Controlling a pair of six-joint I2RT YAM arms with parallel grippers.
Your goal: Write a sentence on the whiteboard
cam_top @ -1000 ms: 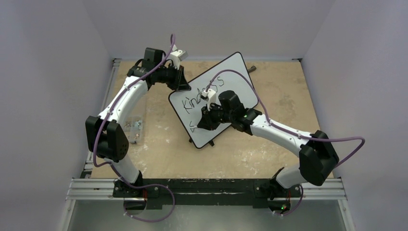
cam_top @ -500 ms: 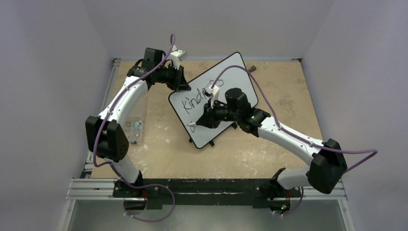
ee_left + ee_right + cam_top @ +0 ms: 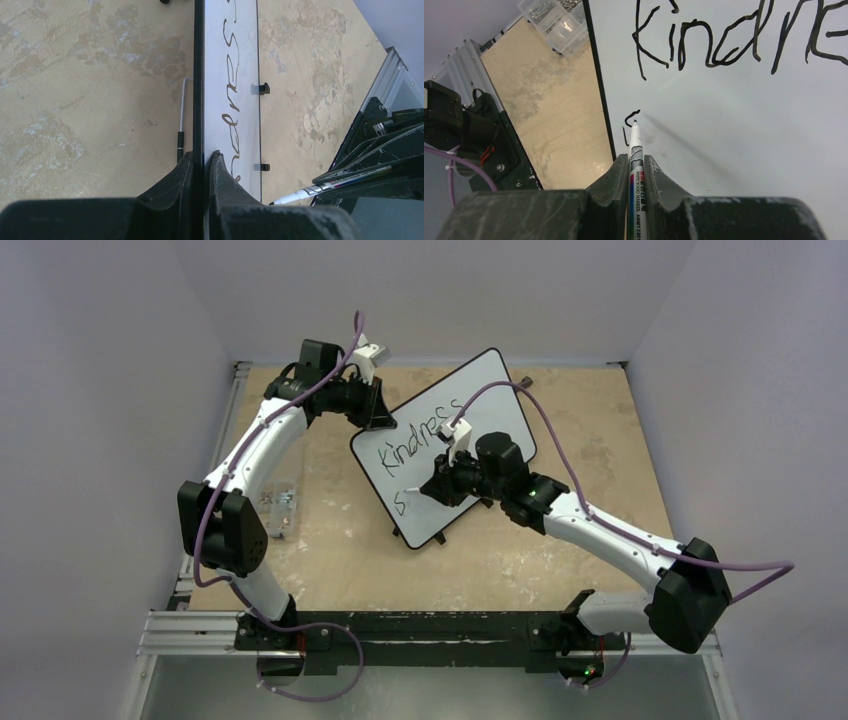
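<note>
I have the board (image 3: pixel 495 390) propped on the table (image 3: pixel 600 440), my left gripper (image 3: pixel 202 159) clamped tight on its thin rim. It looks light, stiff and glossy, so I judge the edge its only hold. My right gripper (image 3: pixel 636 164) pinches the marker (image 3: pixel 635 145), tip at the sentence's (image 3: pixel 719 47) second line, near the board's left rim.

Whiteboard (image 3: pixel 749 130): glossy, smooth white face with a thin black rim. Bench (image 3: pixel 600 440): matt wood-look top, worn, with rough pale blotches. Marker (image 3: pixel 636 167): smooth, shiny white plastic barrel with a printed label. Right end effector (image 3: pixel 636 161): matt black plastic, scuffed grey at the edges. Box (image 3: pixel 555 22): clear glossy plastic. Rail (image 3: pixel 190 630): brushed silver metal.
</note>
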